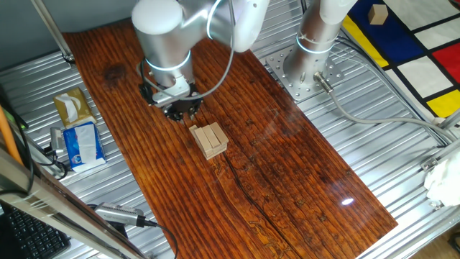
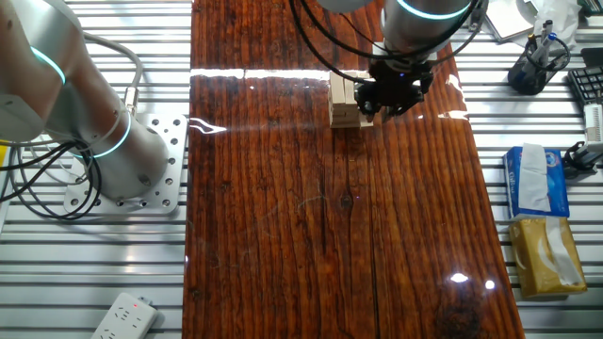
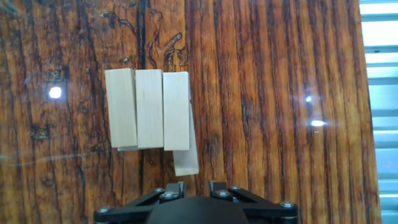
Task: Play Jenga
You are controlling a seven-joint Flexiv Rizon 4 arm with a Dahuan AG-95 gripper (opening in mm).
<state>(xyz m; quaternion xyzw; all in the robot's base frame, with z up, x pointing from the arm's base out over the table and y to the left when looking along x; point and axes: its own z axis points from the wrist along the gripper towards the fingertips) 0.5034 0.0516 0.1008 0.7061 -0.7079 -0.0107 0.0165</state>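
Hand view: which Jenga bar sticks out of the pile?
The lower-layer bar under the right-hand top bar. Its end pokes out toward the end effector; the three top bars sit flush abreast.

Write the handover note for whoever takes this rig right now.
Gripper: above the table beside the Jenga pile, holding nothing; open or shut cannot be told.
Jenga pile: low stack on the wooden tabletop, three bars abreast on top. One lower bar sticks out toward the gripper at a slight angle.
Done: that bar appears partly out.
Left: probably grasp it, draw it free and lay it on top.
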